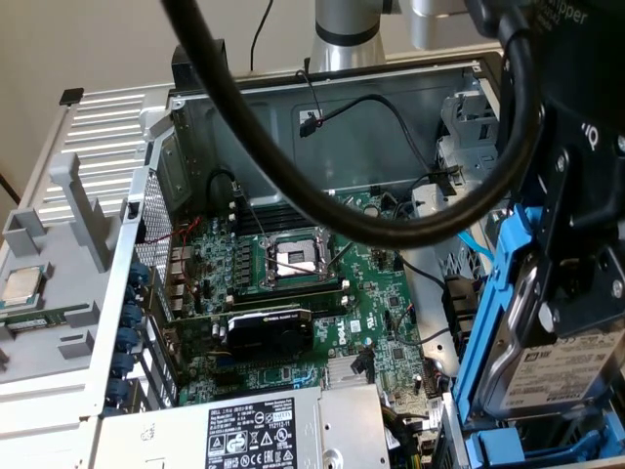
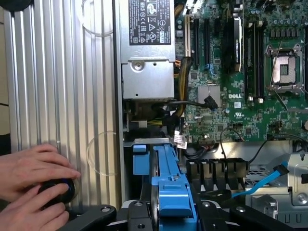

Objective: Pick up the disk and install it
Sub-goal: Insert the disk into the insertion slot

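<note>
The disk (image 1: 552, 376), a silver drive with a white label in a bright blue carrier, stands on edge at the exterior view's right, above the open case's near right corner. My gripper (image 1: 576, 293) is shut on it from above, black fingers clamping its sides. In the wrist view the blue carrier (image 2: 174, 197) runs between my gripper's (image 2: 173, 216) black fingers (image 2: 103, 214), over a dark bay that holds another blue plastic piece (image 2: 139, 161).
The open computer case holds a motherboard (image 1: 293, 293) with a bare CPU socket (image 1: 296, 259), a graphics card (image 1: 269, 332) and a grey power-supply box (image 1: 254, 435). A thick black cable (image 1: 322, 210) loops across the view. A blue data cable (image 2: 262, 185) lies by the bay. A person's hands (image 2: 31, 180) rest on the ribbed panel.
</note>
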Available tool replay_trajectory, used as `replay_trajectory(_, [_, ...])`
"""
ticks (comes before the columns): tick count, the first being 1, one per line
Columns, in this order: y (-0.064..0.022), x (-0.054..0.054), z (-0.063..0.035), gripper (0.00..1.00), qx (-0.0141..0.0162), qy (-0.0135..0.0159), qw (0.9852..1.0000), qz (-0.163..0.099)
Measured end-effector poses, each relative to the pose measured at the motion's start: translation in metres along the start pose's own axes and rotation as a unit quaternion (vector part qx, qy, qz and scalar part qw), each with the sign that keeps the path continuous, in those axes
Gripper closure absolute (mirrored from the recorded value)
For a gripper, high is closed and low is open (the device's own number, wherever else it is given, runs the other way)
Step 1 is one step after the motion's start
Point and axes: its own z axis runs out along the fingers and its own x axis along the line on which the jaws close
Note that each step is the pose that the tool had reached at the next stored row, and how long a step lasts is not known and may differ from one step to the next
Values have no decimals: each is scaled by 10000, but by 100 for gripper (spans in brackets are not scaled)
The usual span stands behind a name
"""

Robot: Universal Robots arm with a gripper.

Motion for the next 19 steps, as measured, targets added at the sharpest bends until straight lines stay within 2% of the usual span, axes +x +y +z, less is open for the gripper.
replay_trajectory(12, [21,-9,1,63,78,18,10000,-2])
replay_trajectory(19, [26,-13,4,63,85,33,10000,-3])
